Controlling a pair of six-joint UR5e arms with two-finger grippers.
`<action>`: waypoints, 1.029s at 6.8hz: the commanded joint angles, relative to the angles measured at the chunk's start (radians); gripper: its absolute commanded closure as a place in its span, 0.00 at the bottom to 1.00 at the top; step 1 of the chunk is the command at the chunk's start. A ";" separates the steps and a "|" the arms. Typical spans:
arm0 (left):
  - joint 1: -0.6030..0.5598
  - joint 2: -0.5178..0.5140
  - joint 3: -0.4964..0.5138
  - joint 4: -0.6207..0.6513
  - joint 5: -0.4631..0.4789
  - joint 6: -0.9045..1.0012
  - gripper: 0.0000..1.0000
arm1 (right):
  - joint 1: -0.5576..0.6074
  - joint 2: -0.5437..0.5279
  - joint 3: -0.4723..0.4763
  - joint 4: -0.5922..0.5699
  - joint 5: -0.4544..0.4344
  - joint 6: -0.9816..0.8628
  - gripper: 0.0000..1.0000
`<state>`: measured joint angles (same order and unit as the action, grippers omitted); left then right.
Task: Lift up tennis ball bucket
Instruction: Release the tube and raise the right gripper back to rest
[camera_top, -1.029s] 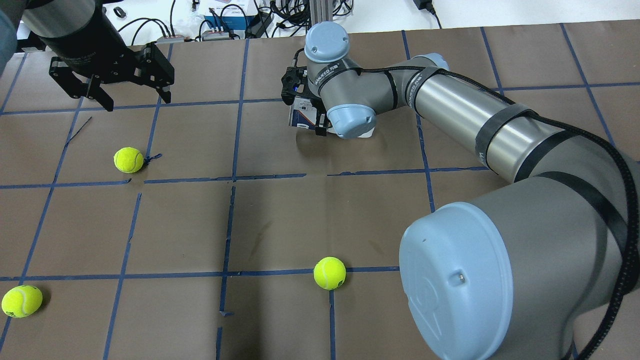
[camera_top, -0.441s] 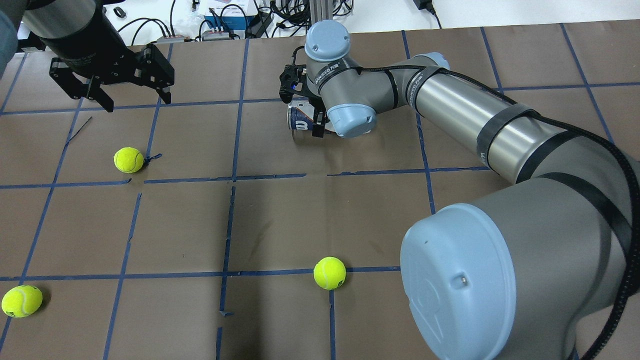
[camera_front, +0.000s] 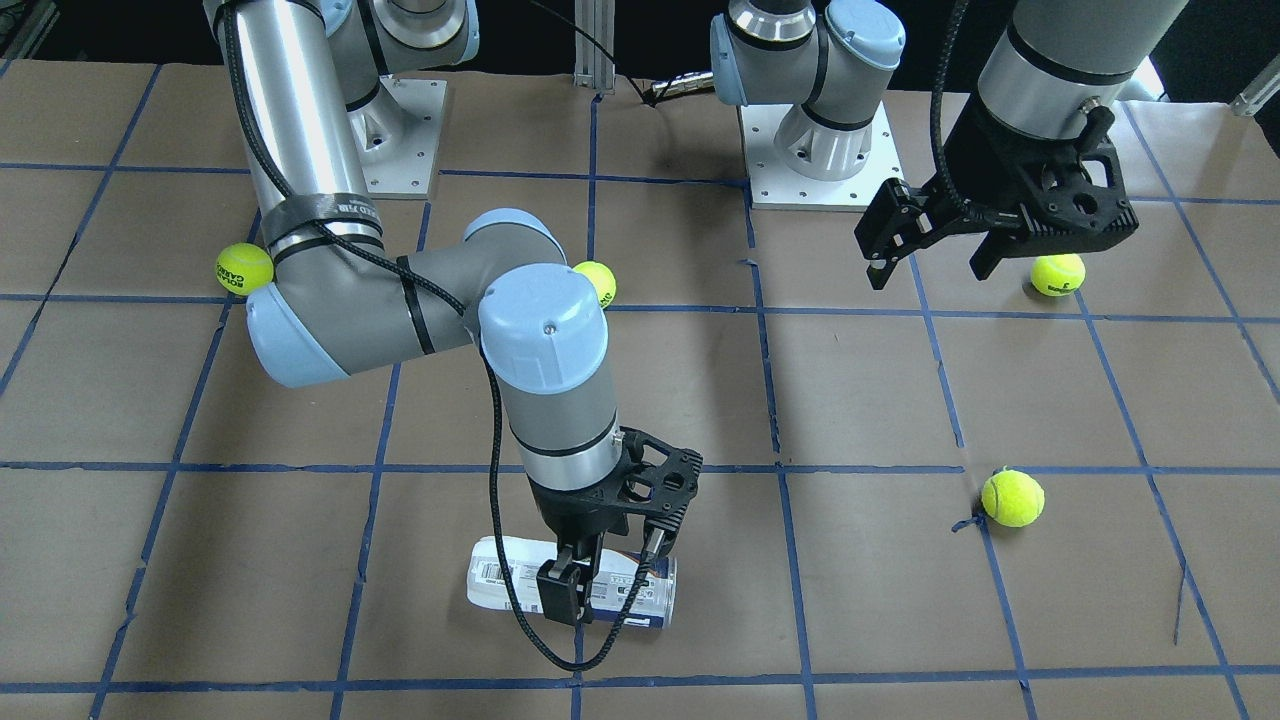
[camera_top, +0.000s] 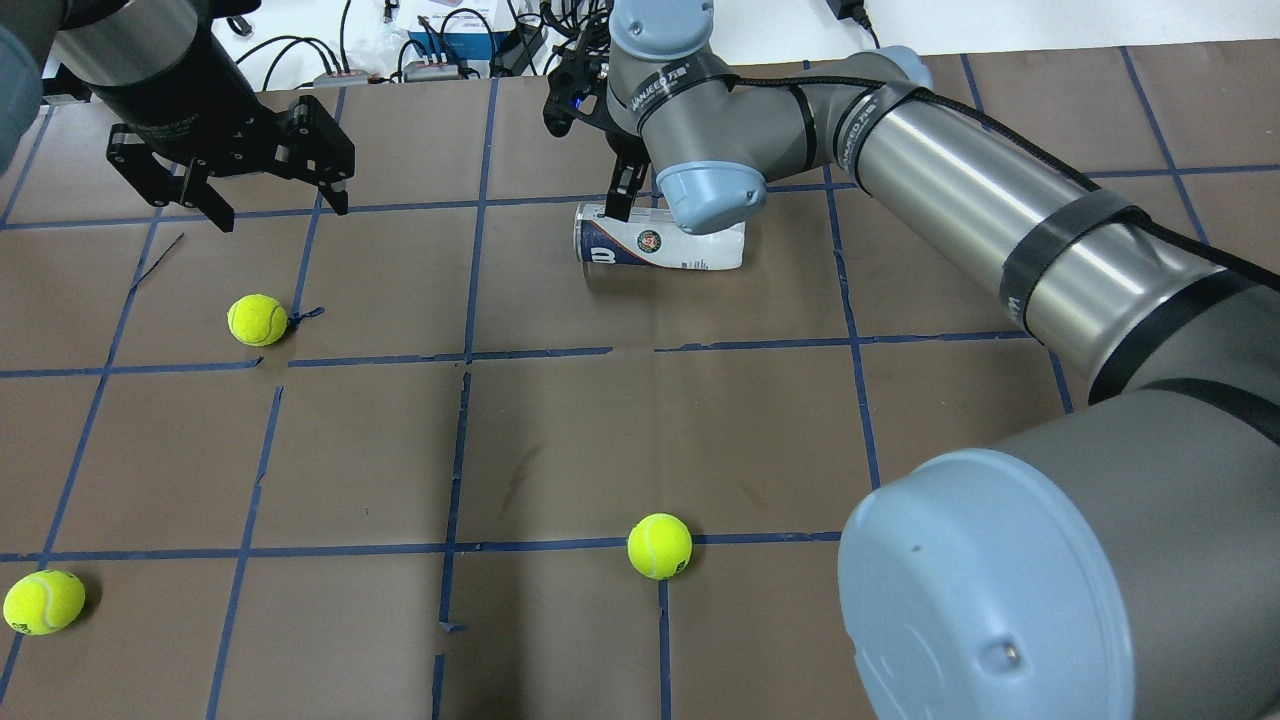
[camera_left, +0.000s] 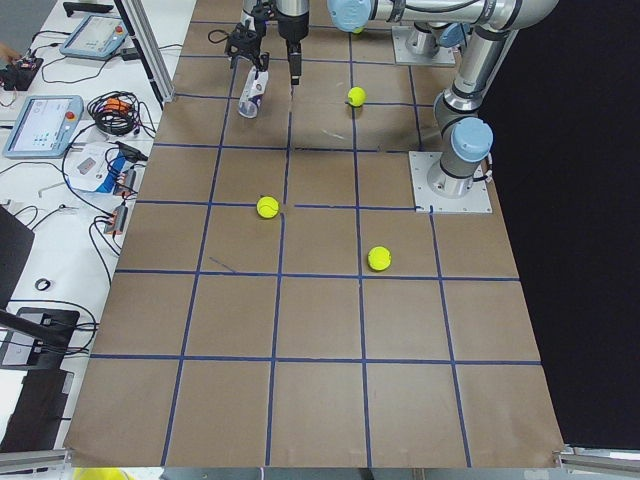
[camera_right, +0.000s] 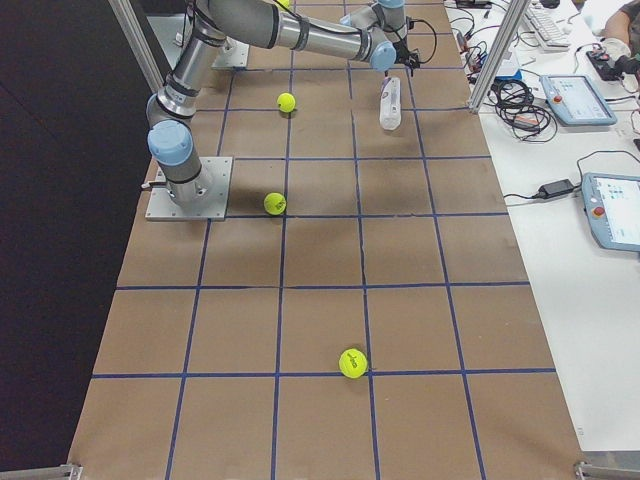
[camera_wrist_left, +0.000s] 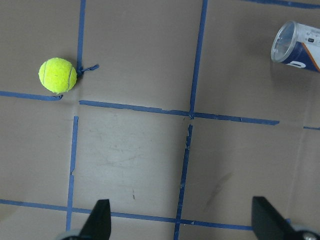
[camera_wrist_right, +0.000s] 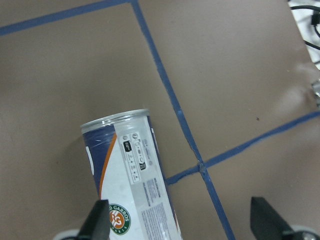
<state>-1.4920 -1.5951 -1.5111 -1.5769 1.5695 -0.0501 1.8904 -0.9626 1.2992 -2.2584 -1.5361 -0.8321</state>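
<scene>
Tennis ball bucket lies on side on bench, already let go. My right fingers hang over it, spread wide, gripping nothing, rising away from can. Left fingers wide too, empty, parked well apart.

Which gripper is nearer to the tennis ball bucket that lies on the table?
Right. The right gripper hangs open directly over the tennis ball bucket; the left gripper is far off toward the robot's left.
</scene>
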 joint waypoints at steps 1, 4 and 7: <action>0.004 -0.032 -0.004 0.000 -0.025 -0.007 0.00 | -0.074 -0.111 -0.008 0.133 -0.007 0.263 0.00; 0.001 -0.265 0.098 0.099 -0.202 -0.004 0.00 | -0.246 -0.284 0.006 0.551 -0.098 0.538 0.00; -0.007 -0.513 0.124 0.398 -0.458 0.009 0.00 | -0.341 -0.369 0.086 0.795 -0.099 0.740 0.00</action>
<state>-1.4959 -2.0231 -1.3884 -1.2804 1.2033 -0.0446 1.5723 -1.2996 1.3448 -1.5091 -1.6390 -0.1619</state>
